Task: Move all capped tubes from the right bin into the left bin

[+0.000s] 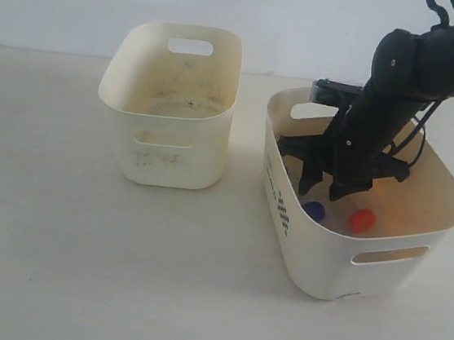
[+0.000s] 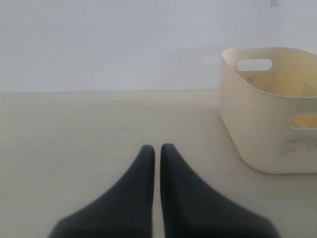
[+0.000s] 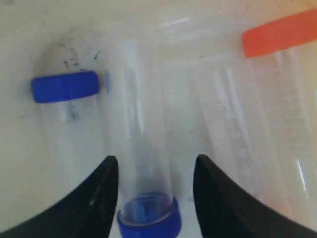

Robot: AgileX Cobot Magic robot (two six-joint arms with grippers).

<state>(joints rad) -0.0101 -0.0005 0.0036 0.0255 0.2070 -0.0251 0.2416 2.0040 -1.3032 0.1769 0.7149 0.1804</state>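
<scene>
My right gripper [image 1: 327, 188] is lowered into the right bin [image 1: 339, 269] and stands open [image 3: 156, 161]. Between its fingers, untouched by either, lies a clear tube [image 3: 141, 124] with its blue cap [image 3: 148, 218] toward the wrist. A second blue-capped tube [image 3: 64, 87] lies to one side, and an orange-capped tube [image 3: 280, 32] with another clear tube [image 3: 233, 134] beside it to the other. A blue cap [image 1: 314, 210] and an orange cap [image 1: 361, 220] show in the exterior view. The left bin [image 1: 169, 106] holds no tubes. My left gripper [image 2: 157, 148] is shut over bare table.
The left bin [image 2: 267, 109] stands off to one side of the left gripper's fingers. In the exterior view a gap of table separates the two bins. A plain wall runs behind the table.
</scene>
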